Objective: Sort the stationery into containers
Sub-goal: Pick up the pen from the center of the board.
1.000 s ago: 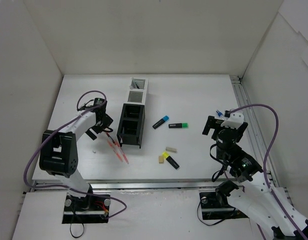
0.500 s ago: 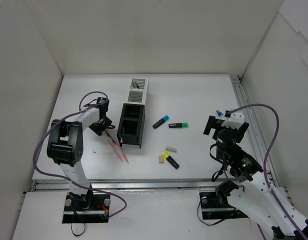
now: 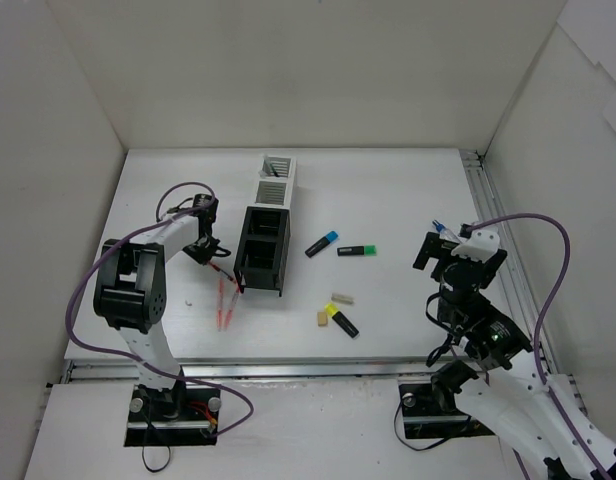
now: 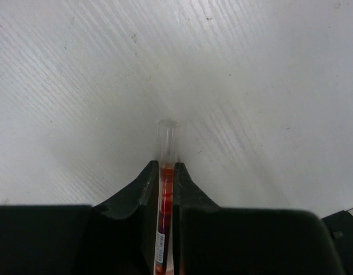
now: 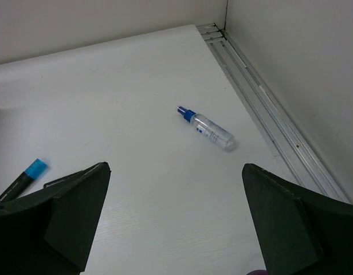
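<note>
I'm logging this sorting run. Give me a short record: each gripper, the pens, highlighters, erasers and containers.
left gripper: shut on a red pen, left of the containers
right gripper: open, empty, far right
containers: row of four, two white behind two black
loose pens: red, on the table, left of the containers' near end
right of containers, on table: blue highlighter, green highlighter, yellow highlighter, two erasers
bottle: lying far right

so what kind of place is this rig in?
Probably a robot lab test cell: bare white walls around a table, left arm and right arm bolted at its edge, highlighters and boxes laid out.
</note>
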